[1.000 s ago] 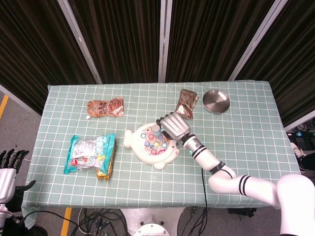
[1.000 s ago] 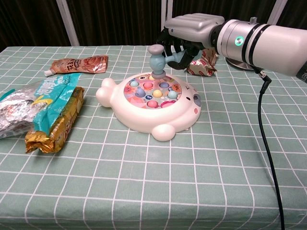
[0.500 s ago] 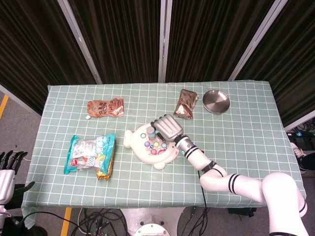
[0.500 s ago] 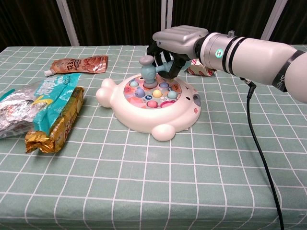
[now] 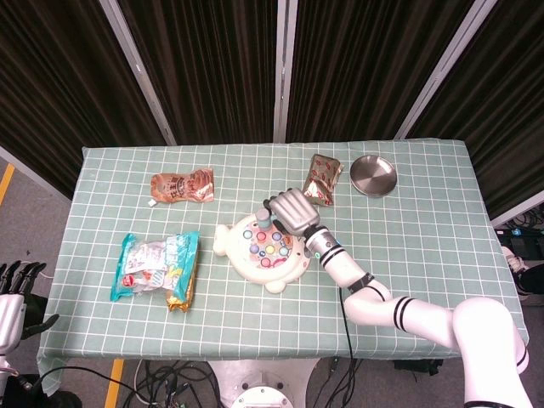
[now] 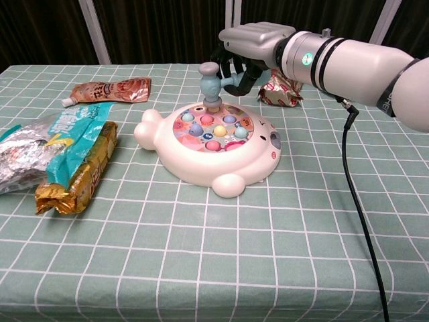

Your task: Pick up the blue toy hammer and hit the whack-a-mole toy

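Hammer (image 6: 212, 84) head upright, handle sideways into right hand (image 6: 251, 47).

Illumination is even and bright across the desk (image 5: 425, 255) in both views. Shadows under objects are soft and short. The steel dish (image 5: 373, 175) shows mild glare. Backdrop curtains remain dark. Focus is sharp, with no motion blur.

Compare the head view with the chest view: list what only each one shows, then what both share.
Only the head view: the steel bowl at the table's far right and the left hand hanging off the table's left edge. Only the chest view: the side profile of the hammer head. Both: the right hand gripping the blue toy hammer over the whack-a-mole toy, plus snack packets.
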Controlling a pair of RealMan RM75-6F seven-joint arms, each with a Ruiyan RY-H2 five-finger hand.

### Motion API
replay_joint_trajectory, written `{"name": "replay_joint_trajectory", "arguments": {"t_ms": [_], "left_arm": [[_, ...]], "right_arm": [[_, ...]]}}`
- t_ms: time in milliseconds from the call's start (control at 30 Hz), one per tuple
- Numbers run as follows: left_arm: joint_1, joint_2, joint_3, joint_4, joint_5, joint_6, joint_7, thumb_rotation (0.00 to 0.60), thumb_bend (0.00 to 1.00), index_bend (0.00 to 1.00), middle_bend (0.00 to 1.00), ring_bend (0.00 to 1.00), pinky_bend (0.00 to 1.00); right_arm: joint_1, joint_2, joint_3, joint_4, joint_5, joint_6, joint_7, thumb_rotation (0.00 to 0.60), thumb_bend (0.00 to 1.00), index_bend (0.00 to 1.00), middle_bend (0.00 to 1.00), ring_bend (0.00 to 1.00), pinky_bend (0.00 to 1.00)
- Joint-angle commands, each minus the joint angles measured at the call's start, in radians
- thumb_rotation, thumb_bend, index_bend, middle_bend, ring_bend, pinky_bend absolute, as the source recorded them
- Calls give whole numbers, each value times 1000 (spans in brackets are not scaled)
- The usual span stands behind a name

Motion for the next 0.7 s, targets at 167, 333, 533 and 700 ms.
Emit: {"name": "replay_joint_trajectory", "arguments": {"t_ms": [167,333,533,700], "left_arm": [[0,-1,0,2,-2,-5,-1,600,0,138,136,48,24],[0,-2,0,4,0,-4,-1,600,0,138,136,47,24],[-2,0,-1,2,10,1,0,600,0,136,136,48,24],[-3,-1,-2,0,16,8,-1,600,0,132,136,48,24]], "right_arm": [[24,-50,-11,83,18,-42,1,600,525,701,668,535,656],[14,-39,-4,64,4,-18,26,600,525,699,665,535,656],[-36,49,5,-36,-23,63,45,600,525,699,664,535,656],[-126,149,-27,-132,-35,132,68,600,524,694,664,535,656]]}}
